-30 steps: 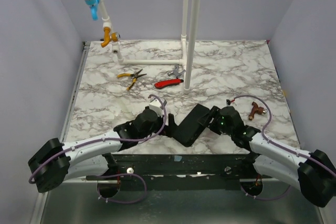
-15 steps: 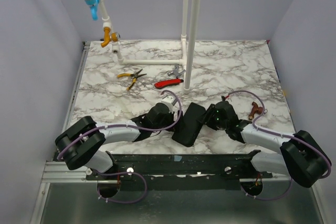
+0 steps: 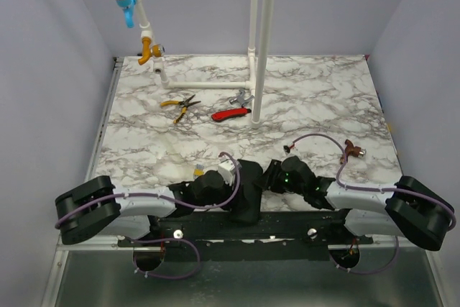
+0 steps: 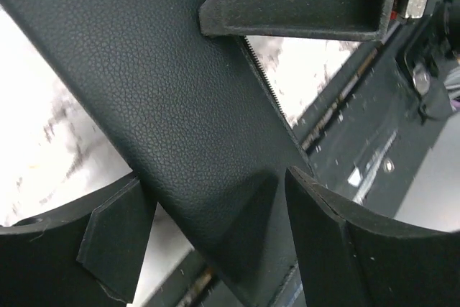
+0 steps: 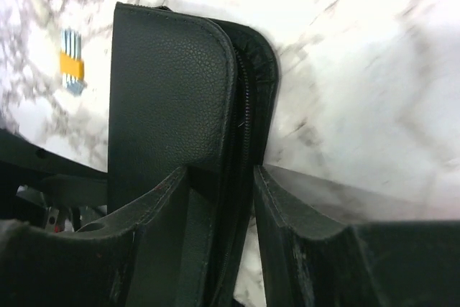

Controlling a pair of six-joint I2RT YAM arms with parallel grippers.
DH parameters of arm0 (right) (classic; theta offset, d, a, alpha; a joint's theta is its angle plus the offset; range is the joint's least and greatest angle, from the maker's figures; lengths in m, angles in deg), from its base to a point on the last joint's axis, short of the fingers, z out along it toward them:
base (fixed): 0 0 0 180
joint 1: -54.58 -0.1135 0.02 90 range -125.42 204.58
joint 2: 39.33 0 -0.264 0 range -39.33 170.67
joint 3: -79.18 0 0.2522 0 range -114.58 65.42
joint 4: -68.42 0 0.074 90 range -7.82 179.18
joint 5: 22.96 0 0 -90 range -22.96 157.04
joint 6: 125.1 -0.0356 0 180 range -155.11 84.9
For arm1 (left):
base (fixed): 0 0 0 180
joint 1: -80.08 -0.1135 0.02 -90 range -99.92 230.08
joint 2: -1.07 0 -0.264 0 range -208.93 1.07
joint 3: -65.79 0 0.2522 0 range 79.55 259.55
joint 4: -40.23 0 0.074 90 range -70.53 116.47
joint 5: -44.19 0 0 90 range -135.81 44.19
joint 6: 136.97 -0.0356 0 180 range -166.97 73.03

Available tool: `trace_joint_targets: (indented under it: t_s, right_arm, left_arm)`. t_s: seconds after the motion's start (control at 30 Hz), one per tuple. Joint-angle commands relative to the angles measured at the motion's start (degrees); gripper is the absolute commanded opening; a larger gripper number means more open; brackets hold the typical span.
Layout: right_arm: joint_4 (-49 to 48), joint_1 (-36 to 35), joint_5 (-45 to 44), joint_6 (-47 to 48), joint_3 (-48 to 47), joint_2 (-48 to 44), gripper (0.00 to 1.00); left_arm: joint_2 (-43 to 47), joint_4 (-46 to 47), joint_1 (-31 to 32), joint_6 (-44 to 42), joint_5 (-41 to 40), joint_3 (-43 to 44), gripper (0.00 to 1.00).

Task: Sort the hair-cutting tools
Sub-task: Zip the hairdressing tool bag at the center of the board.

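A black zipped leather case (image 3: 249,186) lies at the table's near edge, between both arms. My left gripper (image 3: 237,198) straddles it across its width; in the left wrist view the case (image 4: 165,98) fills the space between my fingers (image 4: 115,242), with my left gripper (image 4: 219,213) partly open around it. My right gripper (image 3: 269,177) pinches the case's zipper edge (image 5: 241,127), seen in the right wrist view with my right gripper (image 5: 219,181) shut on it. The comb, scissors and stick-like tool are hidden.
Yellow-handled pliers (image 3: 180,105), a red-handled tool (image 3: 230,113) and a small grey metal piece (image 3: 241,96) lie at the back. White pipes (image 3: 259,48) stand behind them. A brown object (image 3: 351,150) lies at the right. The case overhangs the front rail (image 4: 374,156).
Both grippers have pulled back toward the near edge, and the case has come with them, from mid-table to the front rail. The left arm has folded lower.
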Motion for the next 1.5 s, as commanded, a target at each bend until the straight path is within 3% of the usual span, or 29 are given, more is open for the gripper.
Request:
trace_joint_targets:
  t_s: [0.0, 0.17, 0.3, 0.47, 0.6, 0.67, 1.0, 1.03, 1.2, 1.33, 1.47]
  right_arm:
    - [8.21, -8.34, 2.23, -5.67, 3.58, 2.01, 0.44]
    - [7.60, -10.64, 0.00, -8.15, 6.54, -0.59, 0.44]
    - [6.40, -10.62, 0.23, -8.22, 7.51, -1.96, 0.44]
    - [1.98, -10.62, 1.60, -8.29, 7.77, 0.74, 0.44]
    - [-0.23, -10.62, 3.97, -8.45, 7.59, 3.02, 0.44]
    - [-0.16, -10.64, 4.02, -8.37, 7.51, 3.18, 0.44]
    - [2.48, -10.66, 3.41, -8.06, 7.52, 0.77, 0.45]
    - [-1.16, -10.66, 4.08, -8.45, 9.46, 0.51, 0.45]
    - [-7.11, -10.75, 5.94, -9.22, 12.48, 0.96, 0.44]
    - [-9.19, -10.70, 6.83, -8.35, 13.00, 1.23, 0.43]
    - [-11.80, -10.70, 7.85, -7.68, 13.34, 1.83, 0.43]
  left_arm:
    - [7.57, 0.10, 5.20, 7.66, -3.70, -5.18, 0.71]
    - [18.25, -7.28, 8.50, 15.17, -9.26, -10.62, 0.82]
    - [24.13, -8.72, 8.80, 17.65, -9.27, -13.33, 0.89]
    - [24.70, -11.89, 8.88, 19.46, -6.51, -12.99, 0.89]
    - [26.85, -15.60, 8.85, 25.91, -5.64, -15.59, 0.95]
    - [28.48, -16.57, 8.85, 28.01, -5.64, -17.08, 0.98]
    - [28.40, -26.21, 11.89, 34.45, -6.62, -15.12, 0.98]
    - [27.51, -12.98, 12.28, 32.16, -6.74, -18.24, 0.98]
    - [20.95, 4.90, 12.14, 26.73, -4.75, -20.17, 0.88]
    - [19.27, 14.37, 11.92, 24.46, -4.82, -22.54, 0.71]
    - [19.73, 15.44, 11.65, 21.23, -5.24, -21.62, 0.60]
